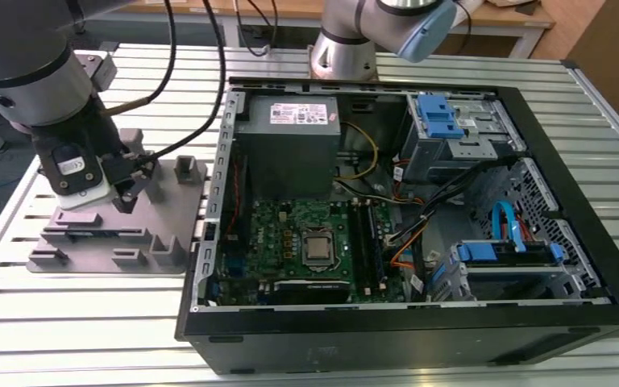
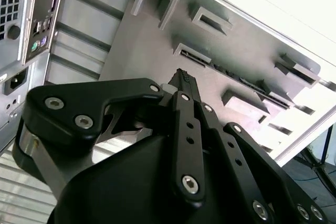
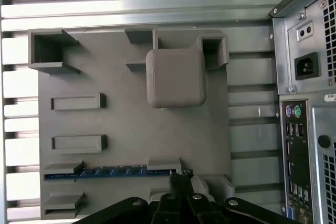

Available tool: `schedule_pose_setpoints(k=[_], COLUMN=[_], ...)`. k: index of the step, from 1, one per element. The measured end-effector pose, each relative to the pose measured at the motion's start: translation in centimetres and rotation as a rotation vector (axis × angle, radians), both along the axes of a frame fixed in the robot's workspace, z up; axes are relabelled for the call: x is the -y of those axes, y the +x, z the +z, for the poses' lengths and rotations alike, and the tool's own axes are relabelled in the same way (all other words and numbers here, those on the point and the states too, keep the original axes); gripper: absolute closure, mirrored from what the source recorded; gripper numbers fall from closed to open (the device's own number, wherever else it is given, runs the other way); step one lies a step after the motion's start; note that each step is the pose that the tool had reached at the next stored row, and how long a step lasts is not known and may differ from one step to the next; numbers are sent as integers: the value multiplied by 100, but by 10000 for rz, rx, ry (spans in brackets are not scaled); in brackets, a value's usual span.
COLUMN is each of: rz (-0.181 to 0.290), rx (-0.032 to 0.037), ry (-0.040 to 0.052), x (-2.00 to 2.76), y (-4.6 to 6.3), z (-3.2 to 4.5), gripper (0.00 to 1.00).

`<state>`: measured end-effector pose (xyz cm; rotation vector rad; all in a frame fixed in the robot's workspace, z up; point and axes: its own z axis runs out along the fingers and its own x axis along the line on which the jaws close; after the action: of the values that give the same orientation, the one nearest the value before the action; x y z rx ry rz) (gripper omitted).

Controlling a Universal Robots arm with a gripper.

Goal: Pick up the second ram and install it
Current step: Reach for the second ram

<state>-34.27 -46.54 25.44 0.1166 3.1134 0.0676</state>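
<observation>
The second ram (image 3: 110,171) is a long, thin, dark stick with blue showing along it, lying edge-up in a slot of the grey fixture plate (image 3: 131,124). In the second wrist view the ram (image 2: 239,80) reads as a dark dotted line between two low posts. My gripper (image 3: 181,178) hangs just above the plate, close to one end of the stick. Its black fingers meet at the tip (image 2: 182,75) with nothing seen between them. In the exterior view the gripper (image 1: 125,200) is over the plate (image 1: 170,214), at the exterior view's left of the open computer case (image 1: 396,322).
The case lies open on a slatted metal table (image 1: 73,322), its motherboard (image 1: 288,230) with CPU socket (image 1: 318,248) and memory slots (image 1: 369,238) facing up. Cables, a power supply (image 1: 288,137) and blue drive brackets crowd its interior. Upright posts stand on the fixture plate. The case's rear panel (image 3: 304,129) borders the plate.
</observation>
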Motion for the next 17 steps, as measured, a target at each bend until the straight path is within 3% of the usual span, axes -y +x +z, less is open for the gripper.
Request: schedule_pose_setpoints(k=[2,8,17], rz=[1,6,36], rx=[-3,-4,-86], ry=[-2,-3,-2], x=[1,3,78], y=[-44,-310,-449], z=[-25,-93,-255], gripper=[89,89,89])
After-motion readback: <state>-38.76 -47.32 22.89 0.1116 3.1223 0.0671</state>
